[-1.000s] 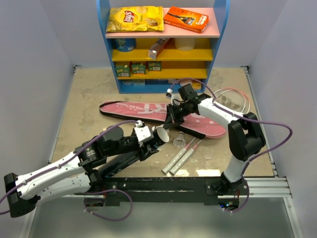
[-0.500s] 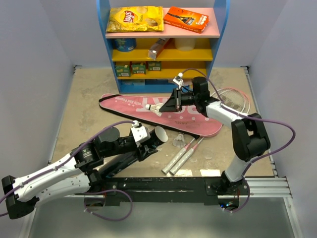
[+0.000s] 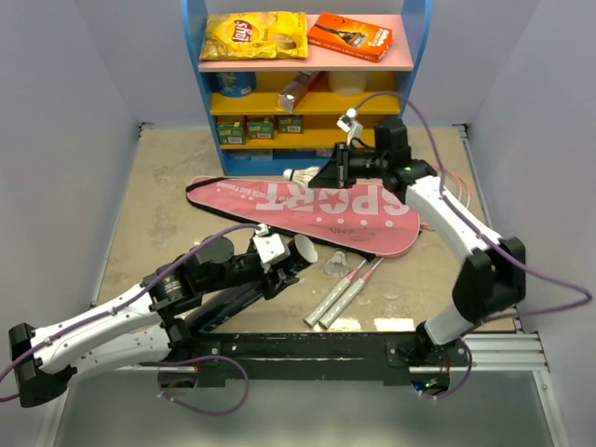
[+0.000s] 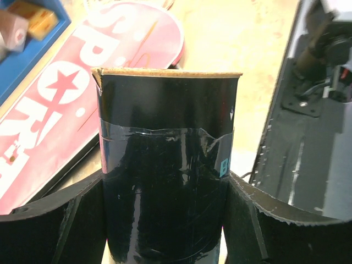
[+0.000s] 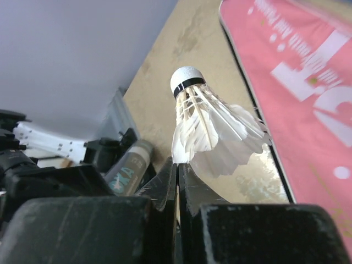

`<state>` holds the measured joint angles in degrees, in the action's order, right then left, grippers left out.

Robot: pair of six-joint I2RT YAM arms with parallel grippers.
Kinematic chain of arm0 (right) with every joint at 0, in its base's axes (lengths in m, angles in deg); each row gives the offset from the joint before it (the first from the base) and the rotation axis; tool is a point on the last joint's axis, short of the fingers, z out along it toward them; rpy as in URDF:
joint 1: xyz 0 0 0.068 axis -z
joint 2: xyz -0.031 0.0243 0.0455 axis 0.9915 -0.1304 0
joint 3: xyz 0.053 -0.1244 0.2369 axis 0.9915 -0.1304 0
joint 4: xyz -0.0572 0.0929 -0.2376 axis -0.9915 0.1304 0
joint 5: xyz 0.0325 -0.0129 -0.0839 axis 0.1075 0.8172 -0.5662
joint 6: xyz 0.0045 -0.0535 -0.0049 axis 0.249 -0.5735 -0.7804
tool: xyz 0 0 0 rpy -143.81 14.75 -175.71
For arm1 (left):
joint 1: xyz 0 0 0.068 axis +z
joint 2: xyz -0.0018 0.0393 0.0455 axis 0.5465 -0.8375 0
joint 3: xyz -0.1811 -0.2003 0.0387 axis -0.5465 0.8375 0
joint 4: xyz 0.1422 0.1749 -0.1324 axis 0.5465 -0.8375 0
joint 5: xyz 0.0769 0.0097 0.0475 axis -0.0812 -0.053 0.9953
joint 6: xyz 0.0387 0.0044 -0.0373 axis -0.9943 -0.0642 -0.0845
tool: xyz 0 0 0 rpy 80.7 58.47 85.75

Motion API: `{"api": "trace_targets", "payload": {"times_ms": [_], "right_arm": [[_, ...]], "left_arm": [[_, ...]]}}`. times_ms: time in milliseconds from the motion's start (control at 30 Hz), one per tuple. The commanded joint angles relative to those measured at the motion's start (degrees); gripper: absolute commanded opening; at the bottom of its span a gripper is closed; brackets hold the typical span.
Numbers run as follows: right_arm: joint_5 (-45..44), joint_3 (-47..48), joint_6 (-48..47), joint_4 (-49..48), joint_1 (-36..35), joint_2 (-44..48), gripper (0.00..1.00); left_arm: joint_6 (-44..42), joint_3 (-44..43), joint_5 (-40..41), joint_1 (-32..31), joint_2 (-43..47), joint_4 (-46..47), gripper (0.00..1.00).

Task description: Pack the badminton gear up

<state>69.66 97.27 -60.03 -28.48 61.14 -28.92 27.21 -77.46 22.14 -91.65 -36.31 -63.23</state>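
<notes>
Our left fingers (image 3: 291, 259) clasp the black tube (image 4: 165, 110) wide, near the worktop's (image 3: 168, 186) near edge. Our right fingers (image 5: 177, 176) — pinched shut on the shuttlecock (image 5: 209, 126) — have just lifted it over the pink bag's (image 3: 307, 207) far side — bound, we judge, for the tube.

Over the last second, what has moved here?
The right gripper, shut on a shuttlecock by its feathers, rose from low over the bag and swung back toward the shelf, carrying it. The left gripper kept its hold on the tube. The bag shifted a little; the rackets and the other shuttlecock stayed put.
</notes>
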Motion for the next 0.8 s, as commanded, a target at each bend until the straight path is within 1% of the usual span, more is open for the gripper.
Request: {"api": "trace_targets", "payload": {"times_ms": [0,100,167,300,433,500,600,633,700,767], "right_arm": [[-13.9,4.4,-10.3,12.8,-0.4,12.6,0.00],[-19.4,4.4,-13.3,18.5,-0.6,18.5,0.00],[-22.7,4.4,-15.2,22.6,-0.8,22.0,0.00],[-26.2,3.1,-16.7,28.6,-1.4,26.9,0.00],[-30.4,1.9,-17.0,36.4,-1.7,30.3,0.00],[-32.4,0.8,-16.9,38.7,-2.8,31.0,0.00],[-31.9,-0.9,-17.6,42.3,-6.4,31.7,0.00],[-31.6,-1.3,-17.7,43.4,-8.9,31.9,0.00],[-30.8,-2.8,-17.0,43.3,-10.9,33.0,0.00],[-26.3,-4.1,-16.6,42.0,-12.1,34.9,0.00]], "left_arm": [[-0.8,-2.2,5.6,0.0,-3.1,-0.2,0.00],[-2.2,-3.4,7.0,0.1,-5.3,-1.4,0.00],[-3.1,-4.3,10.0,0.0,-6.8,-1.9,0.00],[-7.4,-7.9,11.5,0.1,-9.5,-3.4,0.00],[-11.6,-9.0,11.0,0.1,-10.7,-3.1,0.00],[-13.1,-8.8,10.9,0.1,-10.8,-2.5,0.00],[-14.8,-8.8,10.8,0.1,-10.6,-2.2,0.00],[-15.1,-8.7,11.0,0.1,-10.4,-2.2,0.00],[-16.2,-8.3,10.4,0.0,-10.0,-1.9,0.00],[-17.0,-7.8,9.9,0.0,-9.5,-1.9,0.00]]}}
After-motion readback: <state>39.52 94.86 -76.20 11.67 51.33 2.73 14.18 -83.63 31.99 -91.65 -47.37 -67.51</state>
